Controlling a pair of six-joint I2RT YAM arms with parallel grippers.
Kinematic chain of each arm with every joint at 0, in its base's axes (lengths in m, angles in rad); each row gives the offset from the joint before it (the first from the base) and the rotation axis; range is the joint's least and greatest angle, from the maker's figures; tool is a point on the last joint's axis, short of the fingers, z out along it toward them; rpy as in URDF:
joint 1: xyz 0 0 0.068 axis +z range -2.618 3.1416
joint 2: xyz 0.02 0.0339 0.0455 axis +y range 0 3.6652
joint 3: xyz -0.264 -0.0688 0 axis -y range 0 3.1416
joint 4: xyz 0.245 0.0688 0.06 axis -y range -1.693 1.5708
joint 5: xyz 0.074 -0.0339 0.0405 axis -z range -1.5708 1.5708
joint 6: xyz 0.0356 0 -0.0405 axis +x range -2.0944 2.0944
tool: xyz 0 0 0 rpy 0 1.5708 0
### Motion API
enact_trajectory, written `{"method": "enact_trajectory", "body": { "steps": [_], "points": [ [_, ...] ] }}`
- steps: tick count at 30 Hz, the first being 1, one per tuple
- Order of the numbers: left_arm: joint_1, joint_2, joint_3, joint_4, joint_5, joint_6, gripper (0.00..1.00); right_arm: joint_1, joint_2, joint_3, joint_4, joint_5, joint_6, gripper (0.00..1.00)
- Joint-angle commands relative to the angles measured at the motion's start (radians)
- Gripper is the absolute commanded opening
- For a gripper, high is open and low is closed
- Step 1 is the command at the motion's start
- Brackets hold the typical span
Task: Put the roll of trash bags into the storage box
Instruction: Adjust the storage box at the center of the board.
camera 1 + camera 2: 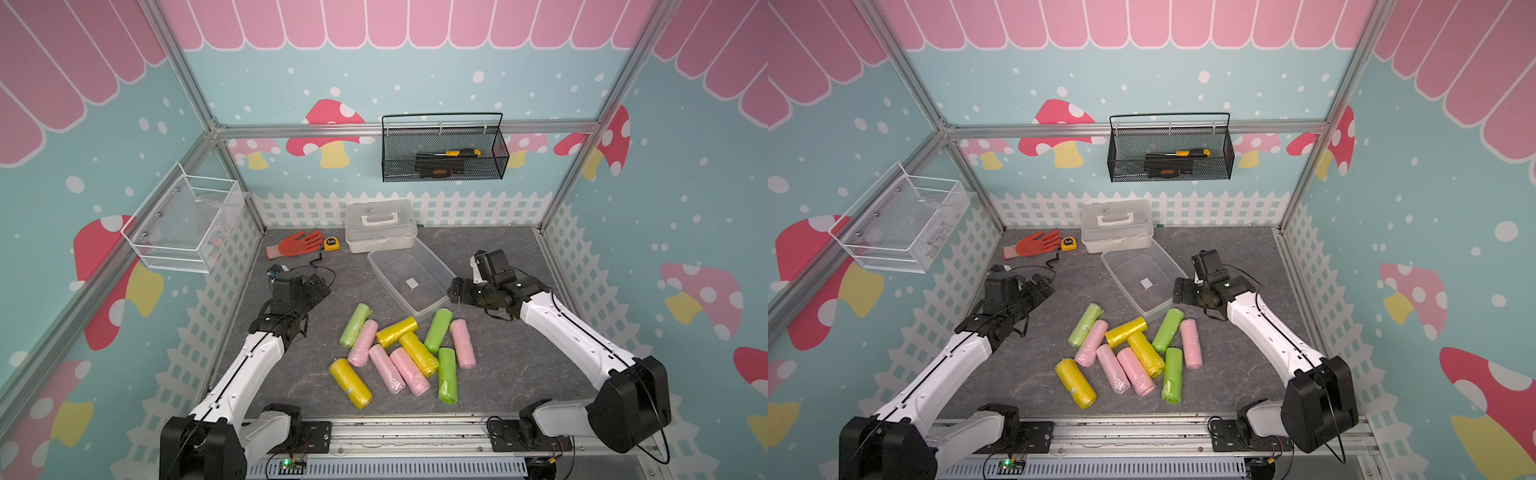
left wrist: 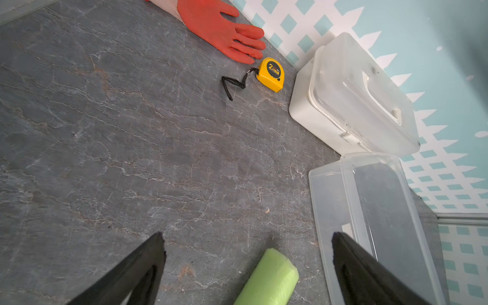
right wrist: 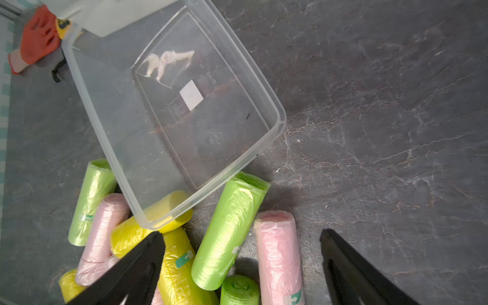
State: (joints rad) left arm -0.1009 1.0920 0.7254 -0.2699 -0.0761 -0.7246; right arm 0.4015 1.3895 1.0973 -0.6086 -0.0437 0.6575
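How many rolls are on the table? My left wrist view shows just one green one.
Observer: Ten rolls: three green, four pink and three yellow, piled on the robot's side of the box.
Operator: Is anything in the box? I only see one end of it.
Observer: No rolls. The right wrist view shows most of the inside, with only a white sticker on the bottom.
Operator: Where is the right gripper?
Observer: The right gripper hovers by the box's near corner, above the right edge of the pile. Its fingers are open and hold nothing.
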Motion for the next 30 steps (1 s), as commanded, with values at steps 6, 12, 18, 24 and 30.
{"method": "enact_trajectory", "body": {
  "steps": [6, 12, 18, 24, 30],
  "points": [
    [-0.027, -0.026, 0.028, -0.019, 0.007, 0.017, 0.99, 0.047, 0.148, 0.065, -0.005, -0.026, -0.006, 0.92],
    [-0.036, -0.023, 0.028, -0.021, -0.009, 0.022, 0.99, 0.083, 0.242, 0.109, 0.003, -0.044, 0.006, 0.9],
    [-0.04, -0.006, 0.033, -0.019, 0.007, 0.021, 0.99, 0.092, 0.289, 0.131, 0.004, -0.056, 0.017, 0.87],
    [-0.041, -0.002, 0.029, -0.02, 0.0, 0.021, 0.99, 0.094, 0.332, 0.143, 0.007, -0.072, 0.022, 0.74],
    [-0.043, 0.006, 0.035, -0.018, 0.013, 0.017, 0.99, 0.093, 0.326, 0.163, 0.002, -0.044, 0.0, 0.59]
  ]
}}
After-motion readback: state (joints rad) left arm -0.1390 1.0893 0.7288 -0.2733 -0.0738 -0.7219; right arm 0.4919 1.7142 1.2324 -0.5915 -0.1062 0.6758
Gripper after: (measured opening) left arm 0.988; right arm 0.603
